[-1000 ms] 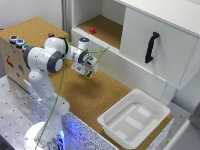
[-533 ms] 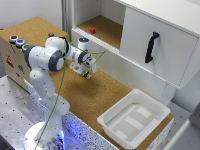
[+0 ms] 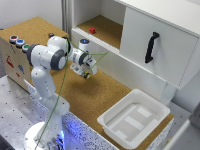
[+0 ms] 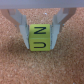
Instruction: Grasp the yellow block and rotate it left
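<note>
In the exterior view, the white Panda arm (image 3: 47, 60) reaches over the cork worktop (image 3: 95, 97), its gripper (image 3: 86, 74) raised above the surface with the yellow block (image 3: 87, 75) showing at its tip. A red block (image 3: 92, 30) sits inside the open cabinet shelf (image 3: 107, 30), and a white tray (image 3: 134, 117) lies well apart toward the exterior view's right.

In the wrist view, the two fingers (image 4: 23, 30) press against opposite sides of the yellow block (image 4: 39, 38), clamping it. Dark letter-like marks show on its faces, with cork behind.
</note>
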`<state>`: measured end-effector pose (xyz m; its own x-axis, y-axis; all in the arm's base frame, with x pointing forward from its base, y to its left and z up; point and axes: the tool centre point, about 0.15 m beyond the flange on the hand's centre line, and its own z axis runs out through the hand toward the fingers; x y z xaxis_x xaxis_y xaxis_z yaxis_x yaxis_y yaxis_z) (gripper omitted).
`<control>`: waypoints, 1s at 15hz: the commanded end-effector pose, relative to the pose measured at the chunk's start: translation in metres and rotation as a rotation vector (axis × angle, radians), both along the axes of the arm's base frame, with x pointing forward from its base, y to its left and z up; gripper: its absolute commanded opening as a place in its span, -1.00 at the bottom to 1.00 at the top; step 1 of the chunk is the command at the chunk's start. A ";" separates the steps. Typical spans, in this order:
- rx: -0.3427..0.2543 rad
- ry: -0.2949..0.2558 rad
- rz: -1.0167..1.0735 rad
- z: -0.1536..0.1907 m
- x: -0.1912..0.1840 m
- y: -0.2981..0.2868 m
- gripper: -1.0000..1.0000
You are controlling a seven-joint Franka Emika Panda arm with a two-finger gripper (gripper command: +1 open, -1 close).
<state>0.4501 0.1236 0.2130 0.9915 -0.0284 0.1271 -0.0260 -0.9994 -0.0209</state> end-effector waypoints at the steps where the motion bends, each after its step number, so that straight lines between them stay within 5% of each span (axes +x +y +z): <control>1: -0.051 0.008 0.058 0.028 0.005 0.007 -1.00; 3: -0.035 0.007 0.155 0.043 -0.002 0.010 -1.00; 9: 0.002 0.126 0.689 0.041 -0.009 0.009 -1.00; 15: 0.018 0.133 1.214 0.019 0.009 -0.003 -1.00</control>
